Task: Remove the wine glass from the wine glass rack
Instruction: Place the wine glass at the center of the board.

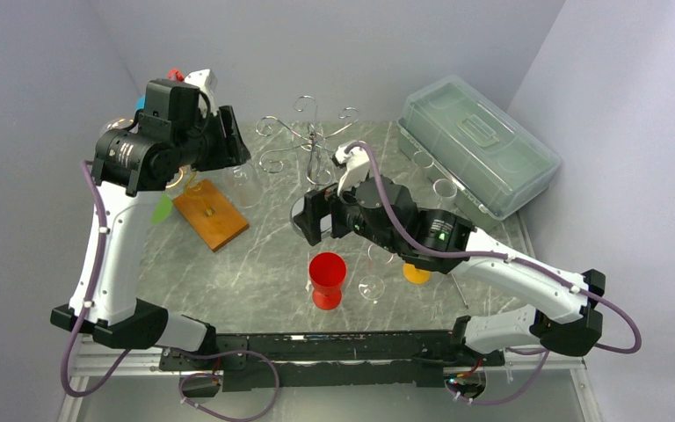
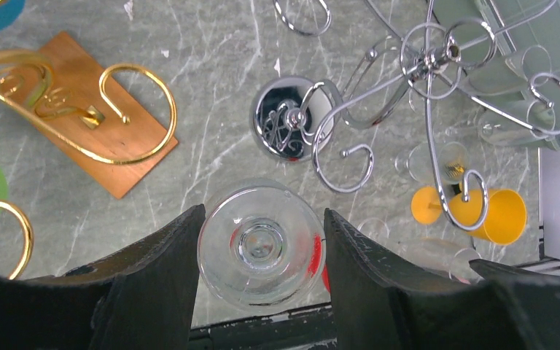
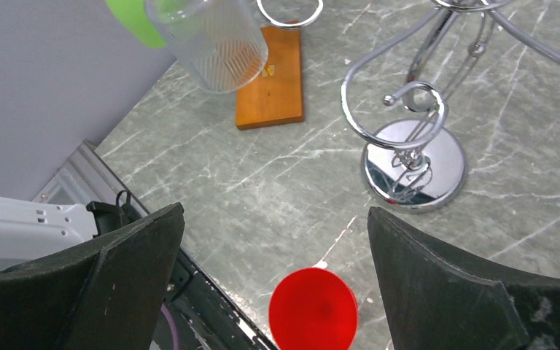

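My left gripper (image 2: 262, 211) is shut on a clear wine glass (image 2: 261, 248); both black fingers press against its sides, and I look down on its round foot. From above, the glass (image 1: 244, 183) hangs below the left gripper (image 1: 228, 145), between the chrome wine glass rack (image 1: 312, 141) and a gold rack on a wooden base (image 1: 211, 214). It touches no hook of the chrome rack (image 2: 423, 65). My right gripper (image 3: 275, 219) stands wide open and empty over a red glass (image 3: 313, 310), in front of the chrome rack's round base (image 3: 412, 171).
A red glass (image 1: 327, 280), a clear glass (image 1: 371, 287) and a yellow glass (image 1: 417, 272) sit near the front edge. A lidded plastic box (image 1: 479, 154) stands at the back right with clear glasses beside it. Green and blue glass feet show at the gold rack (image 2: 73, 109).
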